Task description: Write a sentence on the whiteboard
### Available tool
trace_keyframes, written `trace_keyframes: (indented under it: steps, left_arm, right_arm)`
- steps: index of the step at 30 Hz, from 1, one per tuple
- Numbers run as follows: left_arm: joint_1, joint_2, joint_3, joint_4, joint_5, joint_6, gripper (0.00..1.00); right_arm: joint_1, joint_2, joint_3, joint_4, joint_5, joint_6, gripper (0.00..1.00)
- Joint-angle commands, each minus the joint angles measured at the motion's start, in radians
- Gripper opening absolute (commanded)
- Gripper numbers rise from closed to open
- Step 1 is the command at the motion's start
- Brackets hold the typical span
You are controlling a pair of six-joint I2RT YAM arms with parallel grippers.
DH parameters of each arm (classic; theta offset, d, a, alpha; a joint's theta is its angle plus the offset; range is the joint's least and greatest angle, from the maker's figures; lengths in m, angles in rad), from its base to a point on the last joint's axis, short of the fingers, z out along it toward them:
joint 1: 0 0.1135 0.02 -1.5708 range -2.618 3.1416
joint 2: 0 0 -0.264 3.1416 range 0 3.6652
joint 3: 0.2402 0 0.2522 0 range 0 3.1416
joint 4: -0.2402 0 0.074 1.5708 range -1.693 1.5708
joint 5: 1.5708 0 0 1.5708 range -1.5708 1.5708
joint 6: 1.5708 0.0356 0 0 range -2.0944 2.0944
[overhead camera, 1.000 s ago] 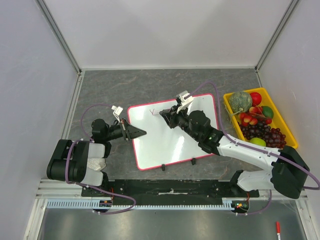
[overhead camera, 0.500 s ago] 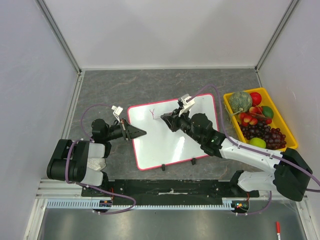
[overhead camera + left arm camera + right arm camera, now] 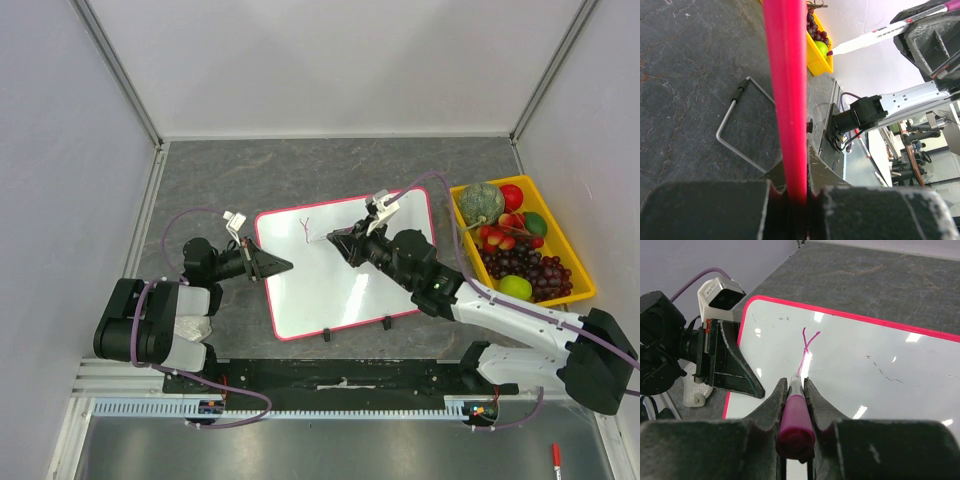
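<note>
**Top view:** the whiteboard (image 3: 345, 290) lies askew in the middle of the table (image 3: 250, 180). The left gripper (image 3: 284, 266) meets its left rim and the right gripper (image 3: 338, 238) reaches over its upper part. A yellow fruit tray (image 3: 578, 272) stands to the right.

**Left wrist:** the jaws are clamped on the pink rim, and a wire stand (image 3: 732, 131) lies beside it.

**Right wrist:** the fingers pinch a purple marker (image 3: 796, 415). Its tip is at the foot of the sentence (image 3: 809, 342), so far one Y-shaped mark.

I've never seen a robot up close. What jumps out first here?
A pink-rimmed whiteboard lies mid-table, the left gripper clamping its left edge. The right gripper aims a magenta marker at it, beside a lone purple-pink Y. At the far right sits a yellow bin of fruit.
</note>
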Motion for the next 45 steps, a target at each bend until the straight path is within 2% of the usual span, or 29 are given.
trace_keyframes:
  steps: [1, 18, 24, 36, 45]
  left_arm:
    - [0.0, 0.017, -0.015, -0.014, -0.029, 0.104, 0.02]
    - [0.0, 0.019, -0.015, -0.011, -0.028, 0.104, 0.02]
    - [0.0, 0.016, -0.018, -0.002, -0.026, 0.1, 0.02]
    - [0.0, 0.023, -0.016, 0.004, -0.023, 0.097, 0.02]
    - [0.0, 0.025, -0.016, 0.006, -0.023, 0.095, 0.02]
  right_arm:
    - [0.001, -0.025, 0.046, 0.006, 0.007, 0.021, 0.0]
    - [-0.004, 0.075, 0.091, -0.004, 0.115, 0.01, 0.0]
    - [-0.005, 0.102, 0.091, -0.009, 0.095, 0.008, 0.0]
    - [-0.008, 0.052, 0.072, -0.004, 0.141, 0.01, 0.0]
    - [-0.012, 0.082, 0.08, -0.015, 0.126, 0.014, 0.0]
